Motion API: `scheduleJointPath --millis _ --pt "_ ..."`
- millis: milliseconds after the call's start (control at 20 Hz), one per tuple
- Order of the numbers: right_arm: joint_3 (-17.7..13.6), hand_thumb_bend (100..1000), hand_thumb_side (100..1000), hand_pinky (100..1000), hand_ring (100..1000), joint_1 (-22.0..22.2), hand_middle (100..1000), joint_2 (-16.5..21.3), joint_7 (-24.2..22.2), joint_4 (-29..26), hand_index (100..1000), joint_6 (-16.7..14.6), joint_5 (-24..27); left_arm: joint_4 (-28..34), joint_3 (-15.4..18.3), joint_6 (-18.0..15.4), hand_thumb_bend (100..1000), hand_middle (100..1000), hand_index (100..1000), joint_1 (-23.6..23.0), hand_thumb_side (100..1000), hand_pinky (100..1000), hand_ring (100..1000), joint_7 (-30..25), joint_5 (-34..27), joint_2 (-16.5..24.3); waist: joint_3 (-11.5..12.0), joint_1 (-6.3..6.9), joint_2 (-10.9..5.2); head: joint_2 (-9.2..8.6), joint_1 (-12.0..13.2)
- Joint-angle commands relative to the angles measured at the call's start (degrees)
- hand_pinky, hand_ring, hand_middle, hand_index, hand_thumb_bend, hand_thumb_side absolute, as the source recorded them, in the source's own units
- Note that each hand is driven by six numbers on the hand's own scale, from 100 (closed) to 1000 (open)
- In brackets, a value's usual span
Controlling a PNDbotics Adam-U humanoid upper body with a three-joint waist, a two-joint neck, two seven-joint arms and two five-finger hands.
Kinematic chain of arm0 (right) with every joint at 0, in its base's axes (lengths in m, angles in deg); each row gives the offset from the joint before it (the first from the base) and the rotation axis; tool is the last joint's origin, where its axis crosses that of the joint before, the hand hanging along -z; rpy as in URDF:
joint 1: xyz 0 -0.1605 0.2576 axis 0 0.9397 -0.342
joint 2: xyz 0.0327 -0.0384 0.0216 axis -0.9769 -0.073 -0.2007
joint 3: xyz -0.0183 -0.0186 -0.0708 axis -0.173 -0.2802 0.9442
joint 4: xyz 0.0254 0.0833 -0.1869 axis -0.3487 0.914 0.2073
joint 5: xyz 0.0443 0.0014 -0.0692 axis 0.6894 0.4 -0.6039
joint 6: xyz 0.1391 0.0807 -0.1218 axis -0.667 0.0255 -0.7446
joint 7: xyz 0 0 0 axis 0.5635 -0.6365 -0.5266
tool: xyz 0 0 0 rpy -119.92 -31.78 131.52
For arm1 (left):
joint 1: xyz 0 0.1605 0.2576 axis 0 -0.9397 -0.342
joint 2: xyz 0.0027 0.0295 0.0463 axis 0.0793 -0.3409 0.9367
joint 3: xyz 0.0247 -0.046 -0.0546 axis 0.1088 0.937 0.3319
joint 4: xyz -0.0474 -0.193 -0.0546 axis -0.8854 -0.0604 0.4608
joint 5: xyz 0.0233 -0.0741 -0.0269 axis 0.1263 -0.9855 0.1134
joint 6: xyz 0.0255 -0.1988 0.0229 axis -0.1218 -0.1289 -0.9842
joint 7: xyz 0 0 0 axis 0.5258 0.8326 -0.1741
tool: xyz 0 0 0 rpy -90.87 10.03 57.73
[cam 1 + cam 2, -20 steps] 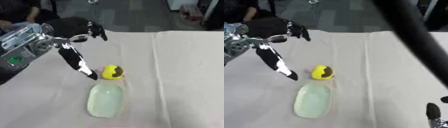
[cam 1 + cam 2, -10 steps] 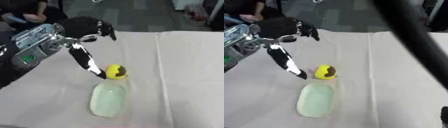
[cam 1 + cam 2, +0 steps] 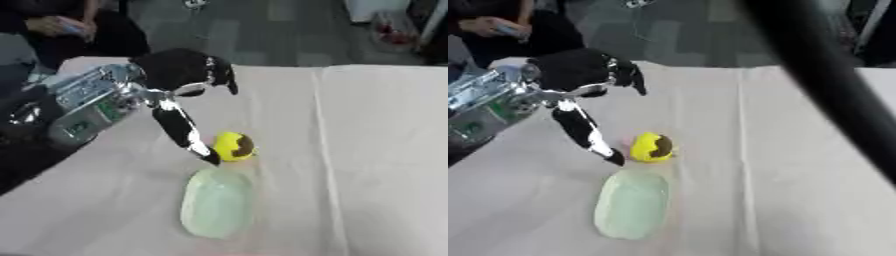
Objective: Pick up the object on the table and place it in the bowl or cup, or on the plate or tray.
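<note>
A small yellow object (image 3: pixel 233 146) with a dark patch lies on the beige tablecloth, just above a pale green oval tray (image 3: pixel 217 202). My left hand (image 3: pixel 179 72) reaches in from the left, black and open. One long black-and-white digit (image 3: pixel 182 131) slants down from it, and its tip is in the air well above the table, not yet at the yellow object. The other fingers (image 3: pixel 630 76) point right, above the cloth, and hold nothing. My right hand shows in no view.
A dark blurred bar (image 3: pixel 833 85) crosses the right eye view diagonally, close to the camera. The table's far edge (image 3: pixel 350 66) runs along the top, with dark floor beyond. A fold line (image 3: pixel 322 150) runs down the cloth right of the object.
The whole picture has shifted, so the camera moved. My left hand's long digit has closed in on the yellow object from the left. The right hand has dropped out of the lower right corner.
</note>
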Motion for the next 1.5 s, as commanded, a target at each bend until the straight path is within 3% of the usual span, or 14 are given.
scheduleJointPath --millis 50,550,1050,1500 --pt "-0.78 478 628 369 330 -1.10 289 1.46 17.13 -0.78 432 -17.27 1.36 -3.72 -0.53 -0.51 755 727 791 0.89 617 643 665 1.56 2.51 -0.87 -0.44 -0.06 -0.24 -1.52 1.08" --pt "-2.68 495 640 371 331 -3.17 292 2.89 17.13 -0.78 439 -17.27 5.88 -10.43 -1.68 -3.62 739 722 782 1.43 559 642 665 4.82 7.36 -3.37 -2.26 0.18 0.66 -2.18 2.90" --pt "-3.54 502 647 372 331 -4.48 294 3.37 17.13 -0.78 443 -17.27 8.64 -14.82 -2.67 -5.05 759 723 790 0.33 546 637 658 5.20 7.47 -5.67 -2.94 -0.12 1.44 -2.95 4.04" --pt "-3.91 506 646 373 331 -4.99 294 3.64 17.13 -0.78 443 -17.27 9.35 -16.55 -3.07 -5.65 715 713 789 -0.16 556 625 644 6.49 7.02 -6.37 -3.25 -0.01 1.76 -3.33 4.39"
